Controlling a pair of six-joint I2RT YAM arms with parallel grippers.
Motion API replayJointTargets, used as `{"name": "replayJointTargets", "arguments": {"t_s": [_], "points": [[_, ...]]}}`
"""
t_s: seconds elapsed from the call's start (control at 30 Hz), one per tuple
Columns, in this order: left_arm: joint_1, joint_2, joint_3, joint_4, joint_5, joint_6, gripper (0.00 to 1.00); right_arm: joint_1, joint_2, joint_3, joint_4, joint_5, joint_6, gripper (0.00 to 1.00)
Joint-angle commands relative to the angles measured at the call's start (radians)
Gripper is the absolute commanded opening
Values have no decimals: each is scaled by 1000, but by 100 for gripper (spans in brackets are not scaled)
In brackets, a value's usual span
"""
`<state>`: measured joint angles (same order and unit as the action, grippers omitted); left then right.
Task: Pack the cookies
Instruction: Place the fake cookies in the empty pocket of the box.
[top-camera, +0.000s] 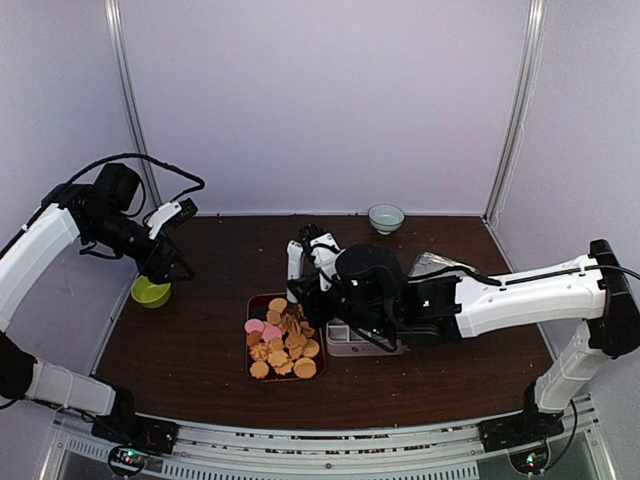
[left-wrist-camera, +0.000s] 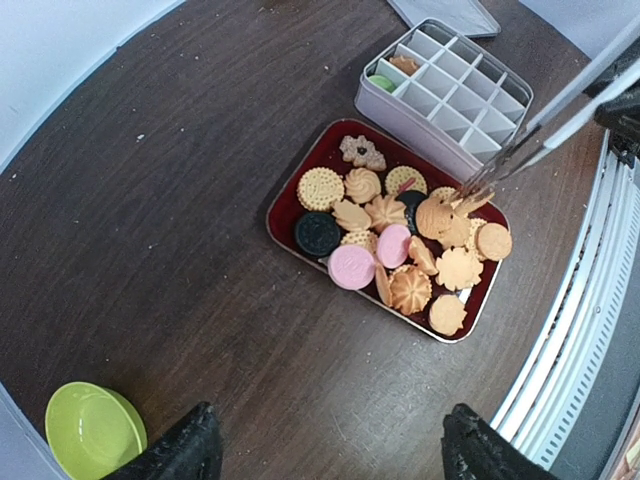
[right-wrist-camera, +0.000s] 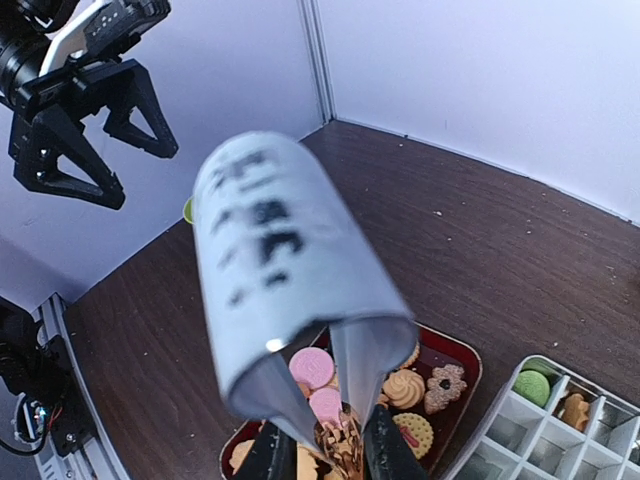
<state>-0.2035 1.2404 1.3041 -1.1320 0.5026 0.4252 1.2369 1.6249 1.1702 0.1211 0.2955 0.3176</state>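
Note:
The cookies (left-wrist-camera: 400, 240), mostly golden with two pink and two dark ones, lie heaped in a dark red tray (left-wrist-camera: 285, 235) at mid-table. My right gripper (right-wrist-camera: 328, 455) is shut on the arms of metal tongs (right-wrist-camera: 290, 280). The tong tips (left-wrist-camera: 470, 195) pinch a nut-flecked cookie (right-wrist-camera: 345, 445) over the tray's right part. A grey compartment box (left-wrist-camera: 450, 90) stands beside the tray, with a green cookie (right-wrist-camera: 531, 387) and a brown one (right-wrist-camera: 575, 410) in its cells. My left gripper (left-wrist-camera: 330, 450) hangs open and empty above the table's left side, far from the tray.
A lime green bowl (left-wrist-camera: 90, 430) sits at the left table edge, just below my left gripper (top-camera: 170, 270). A pale bowl (top-camera: 386, 217) stands at the back wall. A clear lid (left-wrist-camera: 445, 15) lies behind the box. The metal rail (left-wrist-camera: 590, 300) runs along the near edge.

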Motion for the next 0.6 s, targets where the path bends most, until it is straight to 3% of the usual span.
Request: {"name": "replayJointTargets", "arguments": {"t_s": [0.0,0.33,0.57], "points": [[8,8,32,-10,20,11,78,-65,-121,-35,10,66,-38,0],[8,11,35,-17,18,15,78,-284,-340,-172,-58,161,-129,0],[7,13,34,-18,20,15,78,-363,-371,-230,-38,146,-133,0]]}}
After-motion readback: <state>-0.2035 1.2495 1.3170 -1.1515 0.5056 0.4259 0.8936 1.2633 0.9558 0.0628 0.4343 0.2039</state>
